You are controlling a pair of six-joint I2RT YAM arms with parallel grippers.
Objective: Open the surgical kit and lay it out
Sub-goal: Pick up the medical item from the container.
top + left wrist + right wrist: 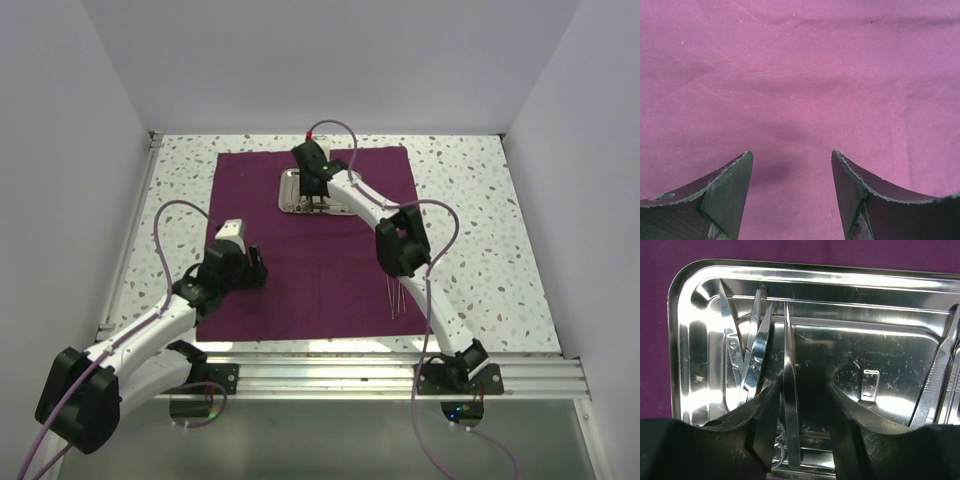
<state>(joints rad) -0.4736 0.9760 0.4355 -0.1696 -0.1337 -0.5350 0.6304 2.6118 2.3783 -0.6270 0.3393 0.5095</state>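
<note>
Spread apart, the right pincer [805,385] straddles slim tweezers [789,347] in the steel tray [880,355], likely lining up a pick. That tray sits far-centre on the unfolded purple cloth [300,260] on the desk [480,220]; thin instruments [395,295] lie near-right. Open and empty, the left pincer [792,155] hangs over the cloth's left part, seemingly keeping clear.

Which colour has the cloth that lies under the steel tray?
The cloth is plain dark magenta-purple, with no pattern. It shows best in the top external view.
</note>
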